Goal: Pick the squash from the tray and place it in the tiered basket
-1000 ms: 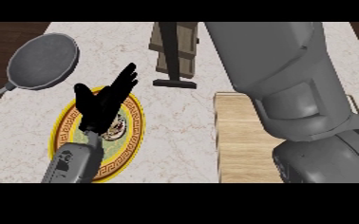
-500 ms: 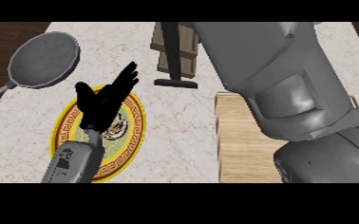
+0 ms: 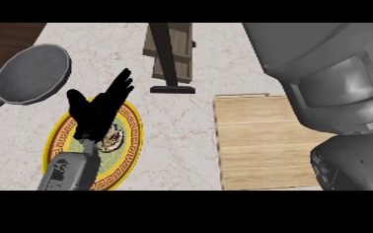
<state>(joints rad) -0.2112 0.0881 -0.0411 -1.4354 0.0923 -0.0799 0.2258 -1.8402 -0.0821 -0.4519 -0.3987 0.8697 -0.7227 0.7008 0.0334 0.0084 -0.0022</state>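
**Head view: left black hand (image 3: 94,116) held open above a round yellow-rimmed plate (image 3: 134,143) on the pale marble bench (image 3: 182,128).**
Its grey forearm comes in from the near edge. The fingers (image 3: 120,86) are straight and slightly spread, pointing far and right, and hold nothing. A dark grey round pan (image 3: 33,74) lies far left, and the brown wooden tiered basket (image 3: 171,49) stands at far centre. The bulky right grey forearm (image 3: 320,89) covers part of the light wooden tray (image 3: 255,143). The squash cannot be seen.
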